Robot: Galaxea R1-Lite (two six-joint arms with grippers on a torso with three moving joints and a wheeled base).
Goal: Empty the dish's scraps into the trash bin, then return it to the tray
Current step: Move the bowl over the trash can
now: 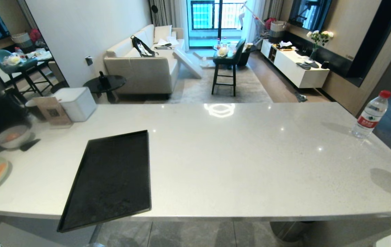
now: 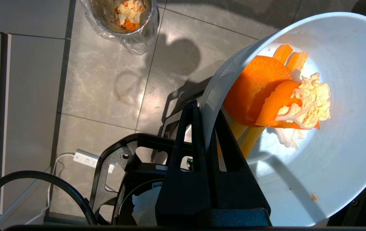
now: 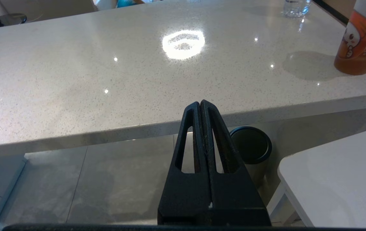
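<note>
- Carrying the dish [image 2: 330, 179] over to the trash bin [image 2: 122, 22] is the step in hand, judging by the left wrist view: the bin stands on the tiled floor [image 2: 106, 96], well apart from the dish, so pouring here would likely drop food on the tiles.
- The surface [image 1: 250, 154] is the largest thing in front of the robot, and the black tray [image 1: 113, 178] lies empty at its near edge, one corner hanging just past it; that is where the dish belongs once emptied, so a flat, centred set-down looks wise.
- The bin's mouth is small and lined with a clear bag, with some food already inside; the dish's lip should probably sit right above that opening before tipping further.
- The left gripper [image 2: 207, 115] is clamped narrow on the dish's rim, one finger inside and one outside. A thin pinch on a smooth wall can slip, so a slow, steady tilt seems safest.
- The dish is already leaning, and the scraps [image 2: 276, 99], carrot slices and pale leafy bits, are piled against the side nearest the fingers. They may stick there, so a steeper tilt may be needed.
- The right gripper [image 3: 201, 109] is pressed closed, holding nothing, parked higher than the surface, well above a dark cylindrical bin [image 3: 250, 150].
</note>
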